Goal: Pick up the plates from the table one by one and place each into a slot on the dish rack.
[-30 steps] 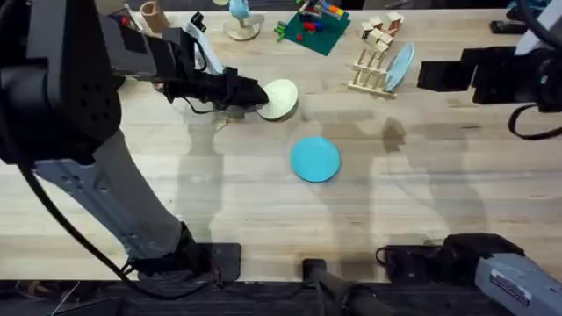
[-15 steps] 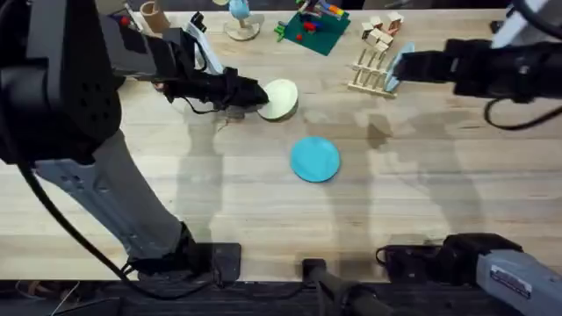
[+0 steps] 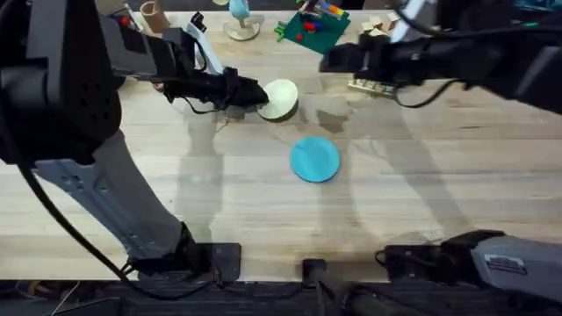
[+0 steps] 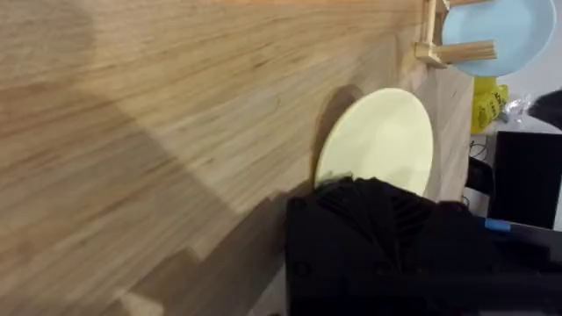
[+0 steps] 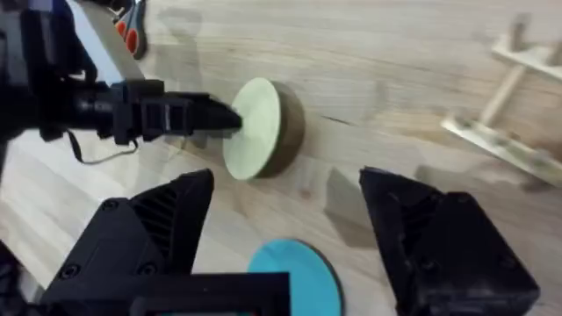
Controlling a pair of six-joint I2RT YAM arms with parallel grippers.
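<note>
Here the first pick is in hand: the left gripper is clamped on the near edge of the cream plate, which stands tilted up on its rim on the table, as the right wrist view shows clearly. The turquoise plate lies flat on the bare wood, a little toward the arms' bases from the cream one and untouched. The right gripper hangs above the table between the two plates and the dish rack, its black fingers spread wide apart and holding nothing. The rack stands at the far side of the table, with a paler sky-blue plate standing in it. I judge the next move to be either a handover to the open right gripper or a carry across to the rack; either way the plate must stay on edge and line up with a free gap between the pegs.
</note>
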